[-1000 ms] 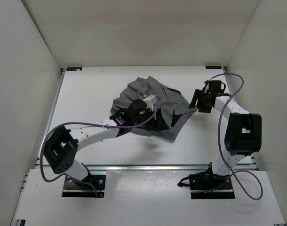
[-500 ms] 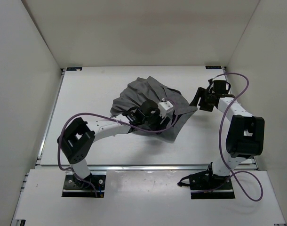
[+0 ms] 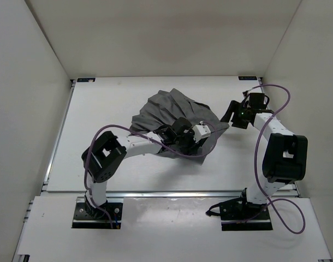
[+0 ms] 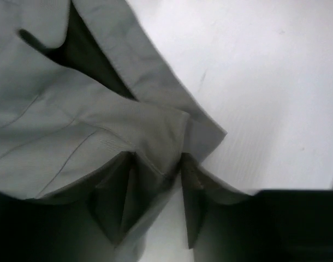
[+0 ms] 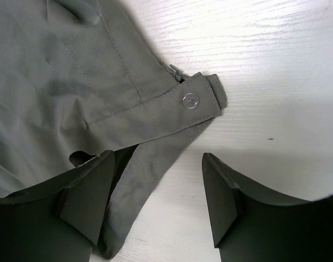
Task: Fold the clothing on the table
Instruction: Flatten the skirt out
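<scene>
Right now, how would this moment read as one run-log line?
skirt: crumpled on table | left tool: fabric fold between jaws, grip unclear | right tool: open beside button

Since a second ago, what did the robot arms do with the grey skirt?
The left gripper lowered onto the clothing at its near right corner. Its fingers now straddle a fold there, but I cannot tell if they grip it. The right gripper edged slightly away, jaws wide apart. The clothing stayed bunched on the table.
</scene>
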{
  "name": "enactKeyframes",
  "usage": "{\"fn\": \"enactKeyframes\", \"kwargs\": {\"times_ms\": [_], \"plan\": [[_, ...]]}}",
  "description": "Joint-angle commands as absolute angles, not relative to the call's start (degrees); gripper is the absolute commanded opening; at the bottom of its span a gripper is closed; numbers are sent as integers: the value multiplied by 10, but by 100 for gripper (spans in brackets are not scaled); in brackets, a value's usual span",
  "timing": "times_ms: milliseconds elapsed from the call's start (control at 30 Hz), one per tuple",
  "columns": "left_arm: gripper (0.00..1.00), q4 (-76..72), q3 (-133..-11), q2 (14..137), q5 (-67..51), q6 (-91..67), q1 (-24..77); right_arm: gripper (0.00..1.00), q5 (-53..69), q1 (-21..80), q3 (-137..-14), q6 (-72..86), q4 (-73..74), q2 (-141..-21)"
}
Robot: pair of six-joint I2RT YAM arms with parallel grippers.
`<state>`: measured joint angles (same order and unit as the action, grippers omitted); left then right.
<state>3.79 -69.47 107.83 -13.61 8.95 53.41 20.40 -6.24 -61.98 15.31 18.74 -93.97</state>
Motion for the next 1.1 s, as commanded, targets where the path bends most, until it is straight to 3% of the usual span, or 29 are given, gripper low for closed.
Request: {"fn": "enactKeyframes", "kwargs": {"times_ms": [0, 33, 67, 333, 633, 833, 1067], "plan": [[15, 25, -721, 1078, -205, 114, 538, 63, 201, -68, -623, 155, 166, -939], [2, 22, -709, 1065, -201, 105, 537, 62, 200, -66, -620, 159, 170, -939], [0, 18, -689, 1043, -202, 101, 528, 63, 194, -66, -621, 152, 171, -940], [0, -79, -469, 753, -167, 47, 485, 65, 185, -32, -650, 134, 200, -1006], [0, -67, -428, 712, -169, 21, 470, 66, 154, 38, -658, 124, 267, -1032], [0, -68, -396, 672, -170, 12, 463, 67, 80, 105, -569, 149, 300, -942], [0, -69, -373, 647, -164, 8, 463, 67, 36, 103, -524, 157, 327, -849]]}}
